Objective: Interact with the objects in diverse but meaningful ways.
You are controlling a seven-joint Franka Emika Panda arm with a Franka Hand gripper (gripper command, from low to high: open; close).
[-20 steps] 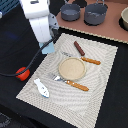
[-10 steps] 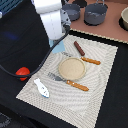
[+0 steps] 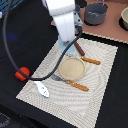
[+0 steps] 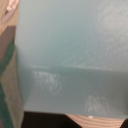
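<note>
My gripper (image 3: 66,42) hangs over the far edge of the striped placemat (image 3: 100,95), with the light blue carton-shaped block (image 3: 63,46) showing just below it. That block (image 4: 70,50) fills nearly the whole wrist view and hides the fingers; it appears held. The dark brown sausage-like stick (image 3: 79,49) lies right beside the gripper, toward the exterior view's right. The red tomato-like ball (image 3: 21,74) sits off the mat at the exterior view's left. The white-and-blue fish piece (image 3: 43,89) lies on the mat's near left corner.
A round tan plate (image 3: 71,68) sits mid-mat just below the gripper, with a wooden-handled knife (image 3: 76,85) and fork (image 3: 91,60) on either side. A dark pot (image 3: 95,14) and a bowl (image 3: 124,19) stand on the far counter. A black cable (image 3: 10,45) loops at left.
The arm has swung toward the exterior view's right, from beside the mat to over its far edge, and the light blue block has travelled with the gripper. The other toys stayed put.
</note>
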